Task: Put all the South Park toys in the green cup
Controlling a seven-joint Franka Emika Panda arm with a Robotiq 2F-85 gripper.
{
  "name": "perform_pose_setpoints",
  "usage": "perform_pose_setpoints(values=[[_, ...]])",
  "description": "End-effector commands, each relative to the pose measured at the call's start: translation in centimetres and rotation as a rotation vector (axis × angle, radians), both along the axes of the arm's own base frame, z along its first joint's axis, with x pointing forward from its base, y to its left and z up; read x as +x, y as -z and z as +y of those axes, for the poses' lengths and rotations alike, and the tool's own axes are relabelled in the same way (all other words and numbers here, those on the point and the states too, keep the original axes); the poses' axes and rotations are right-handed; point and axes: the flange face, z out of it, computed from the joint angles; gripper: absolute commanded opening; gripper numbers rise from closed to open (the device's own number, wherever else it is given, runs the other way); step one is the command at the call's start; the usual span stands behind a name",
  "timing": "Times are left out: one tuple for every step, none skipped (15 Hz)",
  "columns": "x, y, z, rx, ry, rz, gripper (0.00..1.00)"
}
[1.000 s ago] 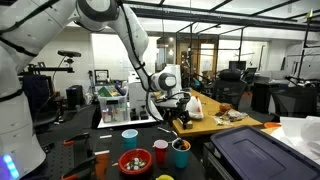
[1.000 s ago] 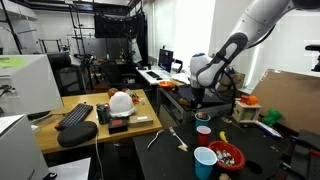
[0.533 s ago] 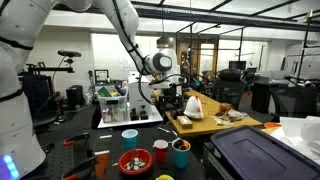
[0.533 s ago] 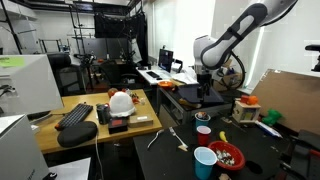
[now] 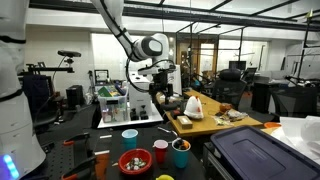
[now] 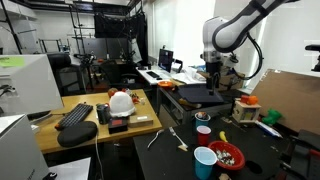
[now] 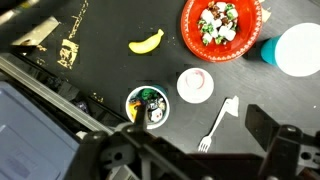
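The green cup (image 7: 148,106) is a teal tumbler standing on the black table. From above, the wrist view shows small colourful toy figures inside it. It also shows in an exterior view (image 5: 181,152) beside the red cup (image 5: 160,150). A red bowl (image 7: 190,35) holds more small green, white and red pieces. My gripper (image 5: 163,95) hangs high above and behind the cups, open and empty. In the wrist view its fingers (image 7: 200,140) stand wide apart.
A light-blue cup (image 7: 297,49), a red cup (image 7: 195,85), a yellow banana (image 7: 147,41) and a white plastic fork (image 7: 218,123) lie on the black table. A wooden desk with a bag (image 5: 194,105) stands behind it. A dark bin (image 5: 255,150) is at the front.
My gripper was low, just over the green cup, a second ago. It has since risen and drawn back from the cups.
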Motion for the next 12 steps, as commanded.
perform_pose_setpoints(values=[[-3.7,-3.3,0.5,0.025,-0.009,0.011,1.00],[-4.4,-4.1,0.7,0.032,-0.007,0.015,1.00],[-5.0,-4.8,0.7,0.033,-0.004,0.014,1.00],[-5.6,-5.7,0.8,0.034,-0.001,0.010,1.00],[-6.3,-6.4,0.8,0.031,0.000,0.006,1.00],[-6.9,-7.1,0.7,0.032,-0.001,0.003,1.00],[-7.5,-7.8,0.7,0.039,-0.004,0.005,1.00],[-8.1,-8.3,0.7,0.043,-0.005,0.005,1.00],[-8.7,-8.9,0.7,0.050,-0.013,0.007,1.00],[-9.3,-9.4,0.7,0.053,-0.014,0.005,1.00],[-9.9,-9.9,0.6,0.064,-0.025,0.008,1.00],[-10.5,-10.4,0.7,0.072,-0.027,0.007,1.00]])
